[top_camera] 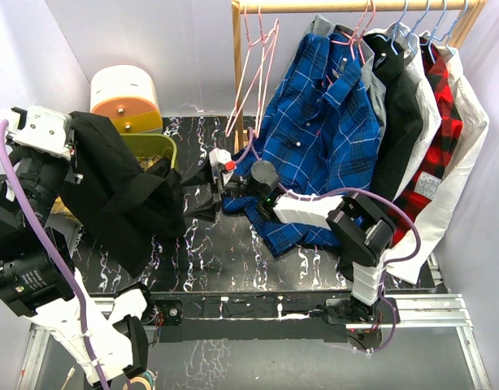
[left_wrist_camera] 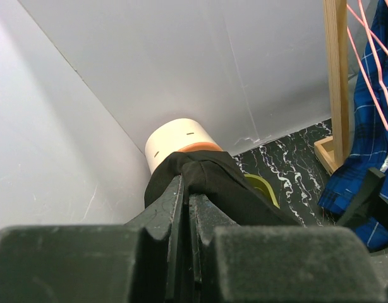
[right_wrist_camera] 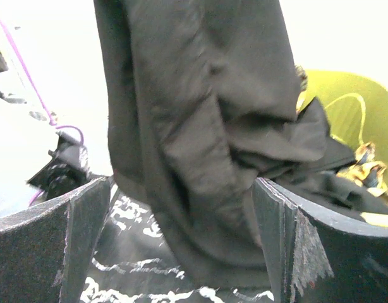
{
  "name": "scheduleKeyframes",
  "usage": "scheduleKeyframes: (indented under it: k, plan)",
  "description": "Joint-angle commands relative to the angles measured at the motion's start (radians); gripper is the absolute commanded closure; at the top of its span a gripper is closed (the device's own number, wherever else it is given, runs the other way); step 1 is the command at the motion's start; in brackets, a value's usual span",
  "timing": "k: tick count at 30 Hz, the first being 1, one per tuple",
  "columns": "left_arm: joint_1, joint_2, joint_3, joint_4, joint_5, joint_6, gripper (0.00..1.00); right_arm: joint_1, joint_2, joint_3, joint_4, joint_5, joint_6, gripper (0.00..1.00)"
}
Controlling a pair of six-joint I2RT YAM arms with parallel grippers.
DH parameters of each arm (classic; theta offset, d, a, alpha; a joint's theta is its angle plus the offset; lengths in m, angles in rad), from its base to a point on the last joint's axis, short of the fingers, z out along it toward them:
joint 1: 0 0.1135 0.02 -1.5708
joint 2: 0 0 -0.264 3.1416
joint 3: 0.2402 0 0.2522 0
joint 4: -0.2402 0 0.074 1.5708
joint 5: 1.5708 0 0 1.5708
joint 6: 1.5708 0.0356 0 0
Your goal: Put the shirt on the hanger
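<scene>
Black, soft fabric, the large plain shirt (top_camera: 119,191) hangs bunched at the left from the left gripper (left_wrist_camera: 186,189) clamped tight on it, the right gripper (right_wrist_camera: 181,214) spread wide just short of its lower folds; light and limp, it seems best pinched at collar or shoulder seam.

Looked like a robotics lab test cell to me, not anyone's home: plain white panel walls (top_camera: 152,49) boxed in a black marbled surface (top_camera: 233,252). A left arm (top_camera: 30,268) and a right arm (top_camera: 363,236) were bolted to an aluminium rail (top_camera: 428,309) at the near edge, with a purple cable (top_camera: 48,237) trailing along one. The only homey bit was a wooden clothes rack (top_camera: 236,73) at the back with a row of shirts (top_camera: 323,122) hung on it, more staged laundry rig than real closet.
</scene>
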Motion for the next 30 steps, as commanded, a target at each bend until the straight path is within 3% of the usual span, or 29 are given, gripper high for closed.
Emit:
scheduleKeyframes:
  k: [1,7,9,10,11,12,13,18,23,27,30]
  plan:
    - [0.006,-0.001,-0.006,0.026,0.004,0.01,1.0,0.017,0.067,0.142,0.081,0.1,-0.022,0.01]
    - [0.006,-0.012,-0.015,0.019,-0.026,0.016,1.0,0.067,0.17,0.295,0.044,0.103,-0.024,0.01]
    - [0.006,-0.009,0.008,0.001,-0.023,0.015,1.0,0.084,0.178,0.302,0.005,0.109,-0.044,0.11]
    - [0.006,-0.011,0.015,0.0,-0.018,0.011,1.0,0.09,0.176,0.304,-0.013,0.119,-0.052,0.27]
    - [0.006,-0.015,0.021,0.001,-0.014,0.004,1.0,0.094,0.168,0.307,-0.029,0.147,-0.049,0.6]
    - [0.006,-0.02,0.026,0.008,-0.015,-0.007,1.0,0.098,0.142,0.308,-0.053,0.23,-0.044,0.88]
    - [0.006,-0.029,0.031,0.027,-0.025,-0.017,1.0,0.103,0.102,0.304,-0.074,0.301,-0.054,0.92]
    - [0.006,-0.065,0.071,0.162,-0.146,-0.06,1.0,0.207,-0.156,0.457,-0.399,0.589,-0.346,0.92]
    - [0.006,-0.063,0.103,0.235,-0.266,-0.073,1.0,0.329,-0.307,0.706,-0.646,0.727,-0.558,0.92]
    - [0.006,-0.084,0.066,0.254,-0.335,-0.085,1.0,0.427,-0.363,0.902,-0.925,0.757,-0.611,0.92]
    - [0.005,-0.099,0.04,0.23,-0.349,-0.125,1.0,0.522,-0.378,1.064,-1.161,0.797,-0.539,0.92]
